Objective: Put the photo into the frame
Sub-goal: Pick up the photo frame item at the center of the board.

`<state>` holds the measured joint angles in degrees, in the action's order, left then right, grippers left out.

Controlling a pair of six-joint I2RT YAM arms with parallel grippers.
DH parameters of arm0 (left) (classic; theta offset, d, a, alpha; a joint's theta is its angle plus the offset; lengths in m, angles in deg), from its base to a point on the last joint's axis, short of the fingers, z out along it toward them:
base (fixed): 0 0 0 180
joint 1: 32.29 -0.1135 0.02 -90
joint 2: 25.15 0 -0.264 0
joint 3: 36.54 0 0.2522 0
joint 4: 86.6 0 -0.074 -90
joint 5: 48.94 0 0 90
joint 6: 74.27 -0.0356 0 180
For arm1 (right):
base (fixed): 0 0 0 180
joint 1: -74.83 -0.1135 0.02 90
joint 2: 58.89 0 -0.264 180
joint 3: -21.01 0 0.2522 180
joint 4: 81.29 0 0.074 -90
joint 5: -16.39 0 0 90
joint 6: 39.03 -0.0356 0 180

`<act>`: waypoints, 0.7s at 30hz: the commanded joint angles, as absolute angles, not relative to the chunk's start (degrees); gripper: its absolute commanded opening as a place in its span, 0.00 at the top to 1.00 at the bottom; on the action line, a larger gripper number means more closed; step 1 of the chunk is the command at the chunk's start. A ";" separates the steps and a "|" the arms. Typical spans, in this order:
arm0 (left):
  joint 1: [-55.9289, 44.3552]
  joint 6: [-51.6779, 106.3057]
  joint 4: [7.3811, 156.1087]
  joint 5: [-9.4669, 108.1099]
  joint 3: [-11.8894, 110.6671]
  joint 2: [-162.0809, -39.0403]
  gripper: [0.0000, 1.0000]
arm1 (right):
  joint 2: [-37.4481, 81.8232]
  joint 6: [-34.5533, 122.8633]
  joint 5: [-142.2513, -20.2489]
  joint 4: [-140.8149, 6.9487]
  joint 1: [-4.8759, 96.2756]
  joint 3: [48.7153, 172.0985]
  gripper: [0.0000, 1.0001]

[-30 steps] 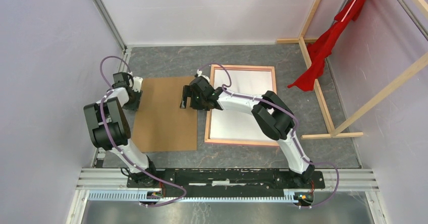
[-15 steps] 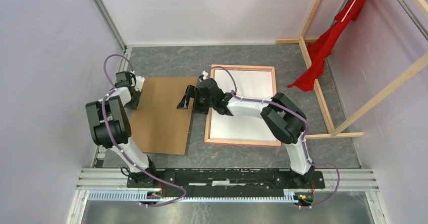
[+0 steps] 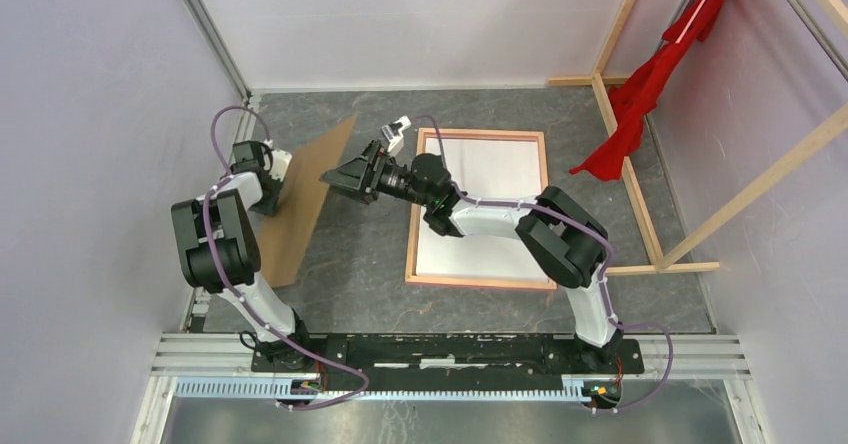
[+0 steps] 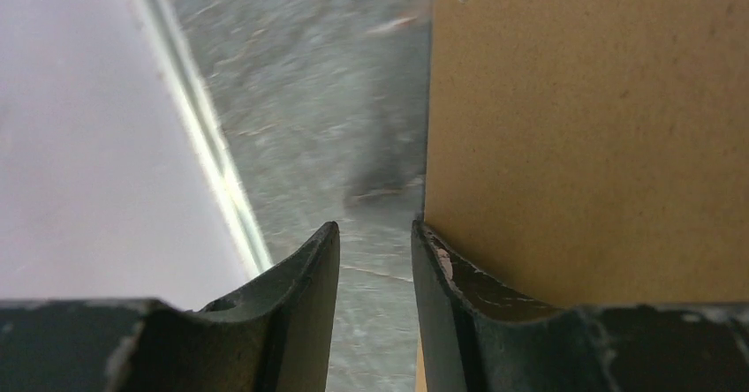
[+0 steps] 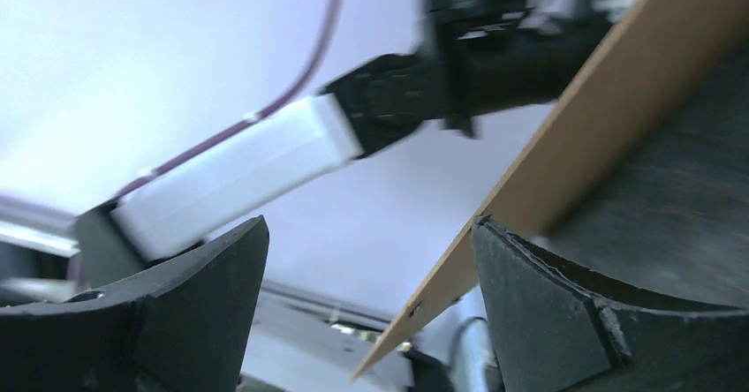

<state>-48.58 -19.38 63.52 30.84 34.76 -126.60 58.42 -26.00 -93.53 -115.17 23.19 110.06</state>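
Observation:
The photo (image 3: 305, 202) shows only its brown hardboard back and stands steeply tilted, its left edge down near the left wall. My right gripper (image 3: 335, 177) is open and props up the raised right edge. In the right wrist view the photo's edge (image 5: 565, 136) leans on the right finger (image 5: 574, 321) of the open gripper (image 5: 371, 224). My left gripper (image 3: 270, 192) sits at the photo's left edge. In the left wrist view the gripper (image 4: 375, 233) is narrowly open with only floor between the fingers, and the photo (image 4: 583, 127) lies beside its right finger. The frame (image 3: 412, 224) lies flat to the right, around a white panel.
Bare wooden beams (image 3: 628, 169) and a red cloth (image 3: 645, 89) stand at the right. A metal rail (image 3: 215, 44) and the pale wall run close along the left. The left arm (image 5: 238, 176) shows in the right wrist view.
The photo has gone from lying flat to standing steeply tilted. My right gripper has moved left and up under its right edge. The left gripper has stayed by the left edge.

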 commanded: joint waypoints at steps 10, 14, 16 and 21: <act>-45.38 -16.00 47.48 49.29 30.92 -128.29 0.55 | 61.86 -35.92 -96.75 -135.12 20.59 109.34 0.09; -45.44 -15.94 47.31 48.94 31.05 -128.08 0.55 | 57.38 -31.05 -96.35 -127.89 20.93 105.79 0.09; -45.42 -15.82 47.26 48.90 31.17 -128.00 0.56 | 54.21 -26.03 -94.68 -119.27 20.95 104.69 0.10; -45.26 -15.48 46.86 49.70 31.55 -127.80 0.56 | 52.10 -23.01 -91.21 -111.97 21.13 103.66 0.16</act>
